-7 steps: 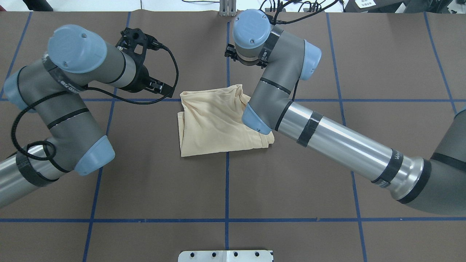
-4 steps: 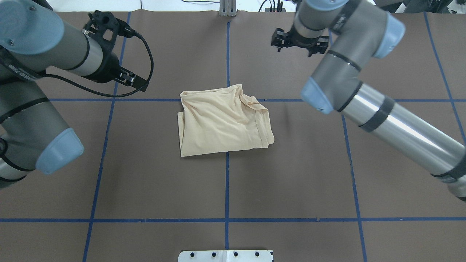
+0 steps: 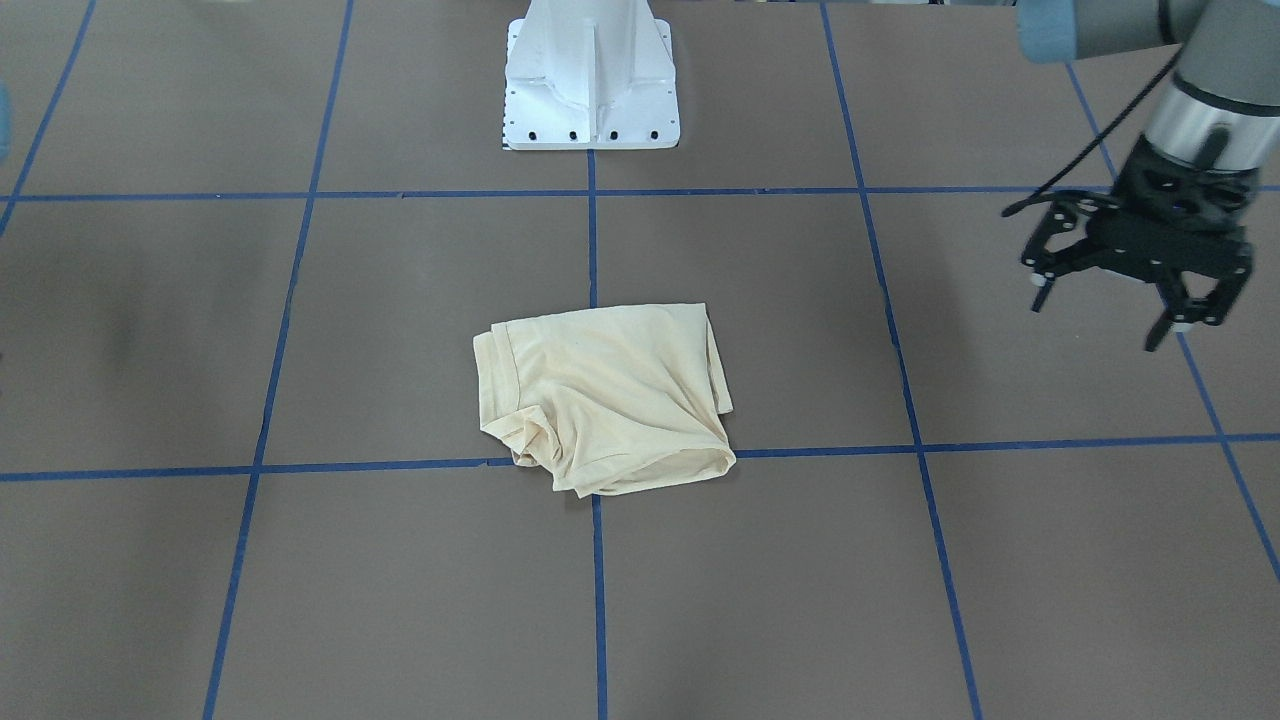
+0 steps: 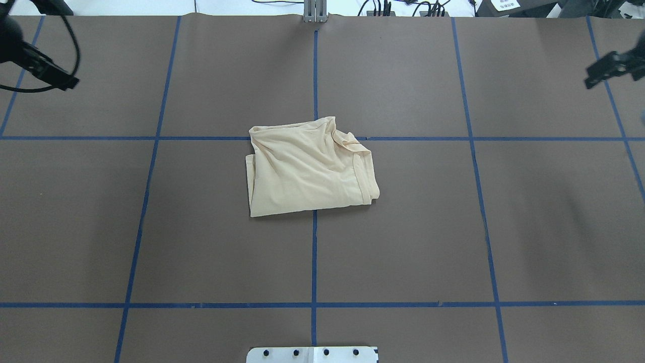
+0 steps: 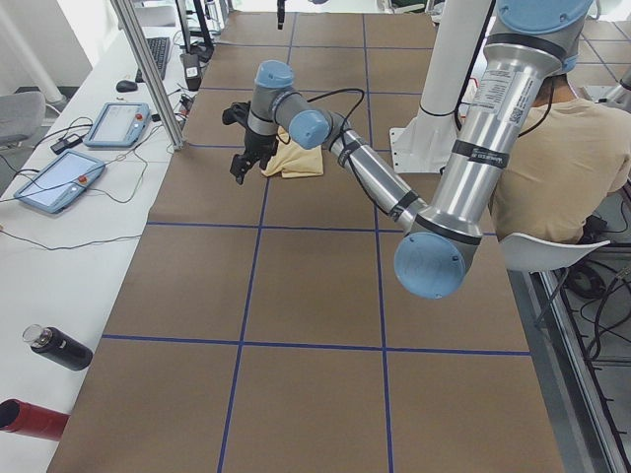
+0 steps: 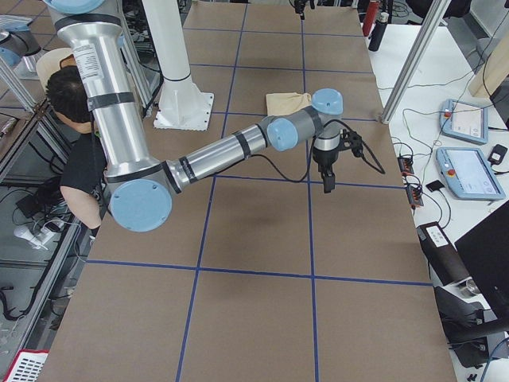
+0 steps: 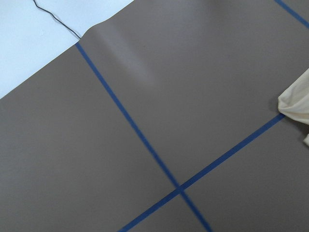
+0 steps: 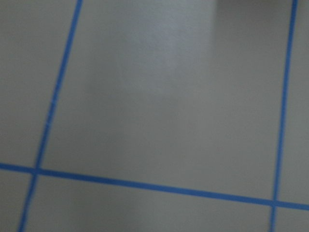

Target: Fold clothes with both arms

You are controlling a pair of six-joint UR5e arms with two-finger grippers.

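Observation:
The pale cream-yellow shirt lies folded into a rough rectangle at the table's middle, with its print hidden. It also shows in the front view, in both side views, and as a corner in the left wrist view. My left gripper is open and empty, held above the table far off to the shirt's side; it also shows in the exterior left view. My right gripper hangs over bare table on the other side. Only a black part of it shows at the overhead view's right edge, but the exterior right view shows it open and empty.
The white pedestal base stands at the robot's side of the brown table with its blue tape grid. A seated person is beside the base. Touch pendants and bottles lie on the white side strip.
Both arms have swung outward from beside the shirt to the table's left and right sides. The shirt has not moved.

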